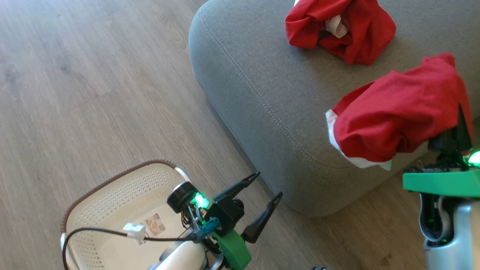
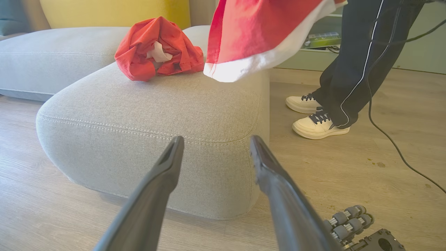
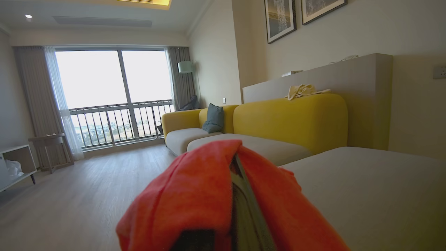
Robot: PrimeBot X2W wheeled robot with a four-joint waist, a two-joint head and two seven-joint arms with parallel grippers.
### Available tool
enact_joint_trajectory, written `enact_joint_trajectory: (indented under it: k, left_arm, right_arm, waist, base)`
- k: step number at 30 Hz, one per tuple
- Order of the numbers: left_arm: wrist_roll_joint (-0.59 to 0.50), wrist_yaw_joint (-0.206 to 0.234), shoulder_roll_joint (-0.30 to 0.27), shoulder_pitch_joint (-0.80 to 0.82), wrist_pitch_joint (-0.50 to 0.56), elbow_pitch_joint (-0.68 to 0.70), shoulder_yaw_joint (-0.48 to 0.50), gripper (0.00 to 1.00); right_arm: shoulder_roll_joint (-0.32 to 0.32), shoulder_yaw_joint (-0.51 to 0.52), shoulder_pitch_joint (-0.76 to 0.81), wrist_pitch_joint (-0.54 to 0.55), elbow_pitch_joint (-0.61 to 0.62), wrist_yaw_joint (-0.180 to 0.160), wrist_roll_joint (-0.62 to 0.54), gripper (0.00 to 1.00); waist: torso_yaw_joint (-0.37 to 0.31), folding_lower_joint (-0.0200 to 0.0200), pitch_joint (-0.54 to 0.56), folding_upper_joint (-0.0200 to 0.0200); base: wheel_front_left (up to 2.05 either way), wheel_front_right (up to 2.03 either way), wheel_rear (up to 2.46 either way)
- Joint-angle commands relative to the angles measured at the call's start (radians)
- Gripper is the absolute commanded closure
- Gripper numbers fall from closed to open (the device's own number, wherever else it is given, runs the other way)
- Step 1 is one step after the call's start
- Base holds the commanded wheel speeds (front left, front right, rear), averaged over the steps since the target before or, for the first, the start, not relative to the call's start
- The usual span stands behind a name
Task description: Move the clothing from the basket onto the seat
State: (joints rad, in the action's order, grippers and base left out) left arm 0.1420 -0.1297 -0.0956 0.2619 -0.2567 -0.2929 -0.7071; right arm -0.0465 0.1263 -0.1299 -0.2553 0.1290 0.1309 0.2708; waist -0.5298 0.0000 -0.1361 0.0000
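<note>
Over seat point(image 1: 262, 67) front edge, our R gripper point(image 3: 238, 167) is clamped tight on one red garment point(image 1: 393, 116), cloth draped over both fingers. 2nd garment point(image 1: 360, 33) lies further back on seat. We see L gripper point(image 1: 268, 183) spread wide, empty, above bare floor between basket point(image 1: 112, 195) and seat.

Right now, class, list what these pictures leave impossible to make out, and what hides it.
Head view: the near part of the cream perforated plastic basket, hidden by the left arm and cut by the bottom edge.
Head view: its paper sticker, too small to read.
Right wrist view: the right pincer, its tips wrapped in the bright red fabric garment it holds.
Left wrist view: the person, cut off above the legs by the top edge.
</note>
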Motion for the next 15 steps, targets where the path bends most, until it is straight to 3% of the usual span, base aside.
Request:
enact_joint_trajectory:
  k: [1,8,15]
  left_arm:
    - [-0.004,-0.001,0.011,0.014,-0.005,0.037,0.038,0.00]
    - [-0.013,-0.001,0.011,0.000,-0.005,0.041,0.051,0.00]
    - [-0.030,-0.001,0.002,-0.026,-0.005,0.048,0.082,0.00]
  right_arm:
    - [-0.004,-0.024,-0.046,-0.006,0.027,0.000,-0.021,1.00]
    - [-0.010,-0.048,-0.189,-0.006,-0.046,0.000,-0.115,1.00]
    - [-0.093,-0.124,-0.416,-0.006,-0.185,0.000,-0.137,1.00]
  waist:
    - [0.001,0.0000,0.002,0.0000]
    - [0.006,0.0000,0.017,0.0000]
    - [0.018,0.0000,0.009,0.0000]
  base:
    - [0.00,0.00,0.00]
    - [0.00,0.00,0.00]
    - [0.00,0.00,0.00]
